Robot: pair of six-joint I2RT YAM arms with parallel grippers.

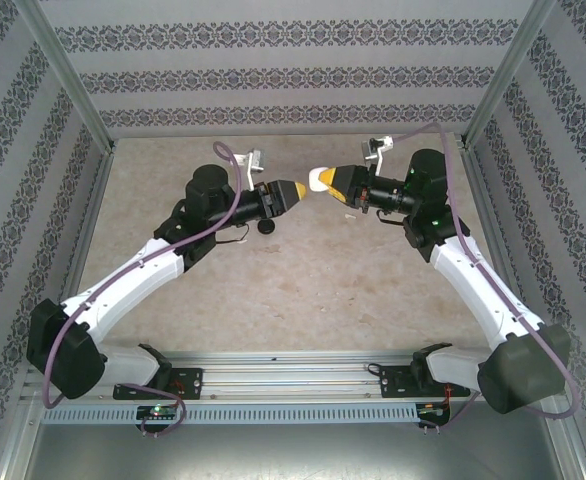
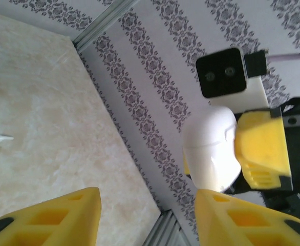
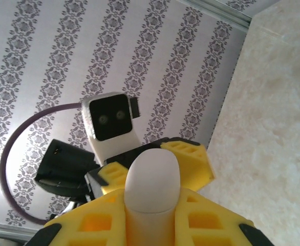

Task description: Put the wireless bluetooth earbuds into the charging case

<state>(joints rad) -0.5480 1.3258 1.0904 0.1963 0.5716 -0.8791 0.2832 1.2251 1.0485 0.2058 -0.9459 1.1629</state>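
Right pincer point(image 3: 152, 205) of yours is clamped on the charging case point(image 3: 152, 169). Both yellow fingers point(image 3: 221, 230) press its sides, and the rounded white end sticks out past the tips. Case is up in the air, raised above the table. The left wrist view reads the same grip, with one yellow finger flat against the case's side.

Your left pincer point(image 2: 147, 205) faces the case head-on, tips just short of it. Its fingers stand apart with a medium gap and nothing between them. Case sits beyond that gap, off towards one finger rather than centred. Whether the tips touch the case, you cannot tell; the top view puts them very near it.

Behind the case, on your right arm, sits the right wrist camera point(image 2: 226, 77). On the other side of the case, past the left fingers, is the left wrist camera point(image 3: 109, 119), lens side towards the case.

Below the case is the beige table point(image 1: 303, 290). One small white earbud point(image 2: 1, 137) lies flat on it, well apart from the case and clear of both pincers.

Farther out than the case is the patterned back wall point(image 1: 273, 90), with a metal frame post point(image 1: 493, 85) off to the case's right.
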